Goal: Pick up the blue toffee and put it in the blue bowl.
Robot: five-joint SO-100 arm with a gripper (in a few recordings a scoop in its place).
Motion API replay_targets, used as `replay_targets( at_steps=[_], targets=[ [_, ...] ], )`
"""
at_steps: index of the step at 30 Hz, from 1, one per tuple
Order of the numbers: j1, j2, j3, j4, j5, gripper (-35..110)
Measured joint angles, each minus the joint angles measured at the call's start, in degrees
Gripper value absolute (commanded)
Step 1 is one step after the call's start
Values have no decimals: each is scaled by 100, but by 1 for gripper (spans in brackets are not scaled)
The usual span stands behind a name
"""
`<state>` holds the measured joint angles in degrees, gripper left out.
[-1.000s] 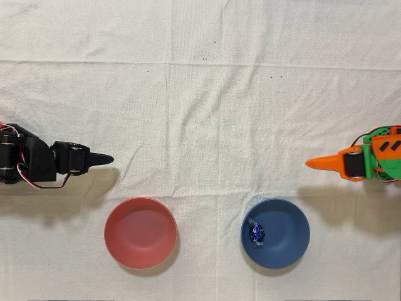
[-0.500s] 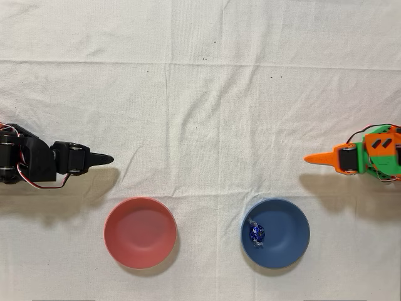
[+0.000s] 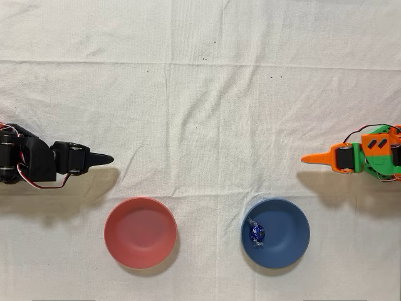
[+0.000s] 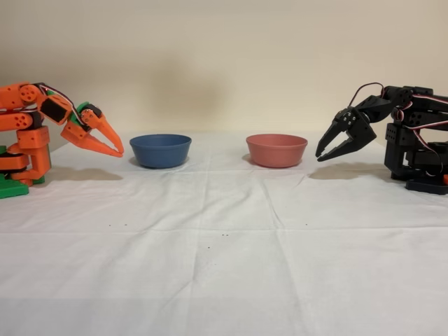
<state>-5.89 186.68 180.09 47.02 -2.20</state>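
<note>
The blue toffee (image 3: 257, 234), a small shiny dark-blue candy with a silvery end, lies inside the blue bowl (image 3: 291, 232) left of its centre in the overhead view. In the fixed view the blue bowl (image 4: 160, 149) stands left of centre and its wall hides the toffee. My orange gripper (image 3: 305, 159) hovers at the right edge of the overhead view, above and to the right of the bowl and well apart from it. Seen from the side, the gripper (image 4: 119, 151) points down toward the cloth just left of the bowl, its fingertips together with nothing between them.
A red-pink bowl (image 3: 140, 232) of the same size stands left of the blue one in the overhead view. The idle black arm (image 3: 37, 163) sits at the left edge. White creased cloth (image 3: 207, 94) covers the table.
The orange arm has shifted a little, its gripper tip moving slightly left and up in the overhead view. The toffee stays where it was in the blue bowl.
</note>
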Motion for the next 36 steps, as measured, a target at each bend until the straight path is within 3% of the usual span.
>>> replay_targets(
  at_steps=[6,15,36],
  targets=[
    [-79,0,0,211,-211,0],
    [123,9,0,1318,-299,0],
    [369,62,0,1380,-299,0]
  ],
)
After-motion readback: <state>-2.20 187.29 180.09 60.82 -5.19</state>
